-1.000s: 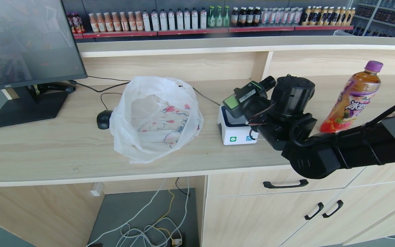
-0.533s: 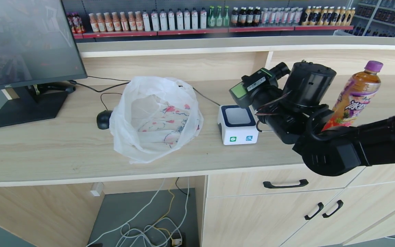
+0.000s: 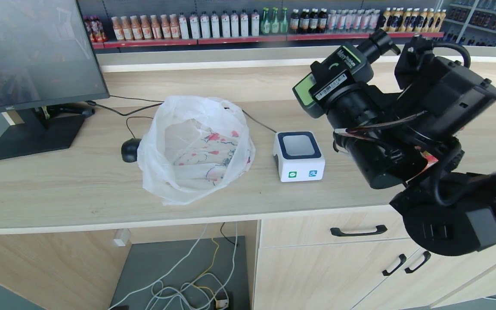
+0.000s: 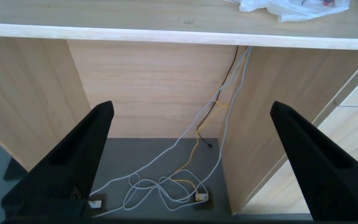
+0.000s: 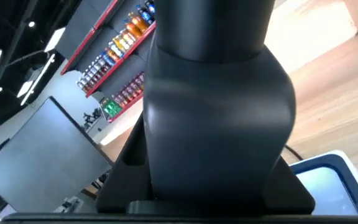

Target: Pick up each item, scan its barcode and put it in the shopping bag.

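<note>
So the right arm [image 3: 403, 142] is hanging raised over the worktop [image 3: 58, 189], elbow low by the drawers and wrist cocking up toward the back shelf. Honestly the right tool [image 5: 211, 124] is partly closed on something dark. The scanner [image 3: 298, 156] is sitting left of and below that tool, and the shopping bag [image 3: 196, 148] is slumping open further left, past the scanner. A red sliver of what looks like the bottle [image 3: 428, 159] is peeking out behind the arm. The left tool [image 4: 191, 106] is hanging below the worktop edge, fingers [image 4: 73, 162] spreading wide apart, with cables [image 4: 160, 186] lying on the floor beyond it.
</note>
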Motion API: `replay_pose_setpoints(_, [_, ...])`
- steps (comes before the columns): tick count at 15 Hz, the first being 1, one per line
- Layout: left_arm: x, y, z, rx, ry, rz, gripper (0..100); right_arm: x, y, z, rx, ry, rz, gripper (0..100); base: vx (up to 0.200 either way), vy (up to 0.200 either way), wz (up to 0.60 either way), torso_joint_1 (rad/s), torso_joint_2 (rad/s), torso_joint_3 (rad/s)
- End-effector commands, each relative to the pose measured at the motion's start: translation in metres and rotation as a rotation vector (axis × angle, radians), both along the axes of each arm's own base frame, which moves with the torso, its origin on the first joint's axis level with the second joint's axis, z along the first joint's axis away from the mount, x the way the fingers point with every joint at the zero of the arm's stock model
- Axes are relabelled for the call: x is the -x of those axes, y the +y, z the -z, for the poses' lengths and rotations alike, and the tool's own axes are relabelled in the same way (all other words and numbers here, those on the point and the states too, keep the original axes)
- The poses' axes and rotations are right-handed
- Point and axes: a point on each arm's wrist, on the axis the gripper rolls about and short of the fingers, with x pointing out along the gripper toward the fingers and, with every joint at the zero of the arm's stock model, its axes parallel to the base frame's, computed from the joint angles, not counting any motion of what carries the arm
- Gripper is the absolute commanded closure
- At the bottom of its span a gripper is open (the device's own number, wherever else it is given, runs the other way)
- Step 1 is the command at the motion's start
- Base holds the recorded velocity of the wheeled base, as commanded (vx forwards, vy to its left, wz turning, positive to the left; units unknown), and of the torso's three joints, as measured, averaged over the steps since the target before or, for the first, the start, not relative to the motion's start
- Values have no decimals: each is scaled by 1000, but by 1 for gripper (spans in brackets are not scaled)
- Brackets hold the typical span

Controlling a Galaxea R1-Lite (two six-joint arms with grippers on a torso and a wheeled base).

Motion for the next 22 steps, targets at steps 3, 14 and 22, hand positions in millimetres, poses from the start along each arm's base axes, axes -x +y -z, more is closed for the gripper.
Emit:
replay_pose_setpoints(3, [0, 0, 0, 0, 0, 0, 0, 22, -9, 21, 277, -159, -8, 100, 0, 0, 0, 0, 0, 0])
replay_pose_setpoints(14, [0, 0, 0, 2, 0, 0, 0, -11, -41, 48, 610, -278, 170, 100, 0, 0, 0, 0, 0, 0])
replay_pose_setpoints(22, [0, 0, 0, 5, 0, -2, 0, -12, -42, 50, 599, -267, 163, 100, 0, 200, 0, 4, 4, 0])
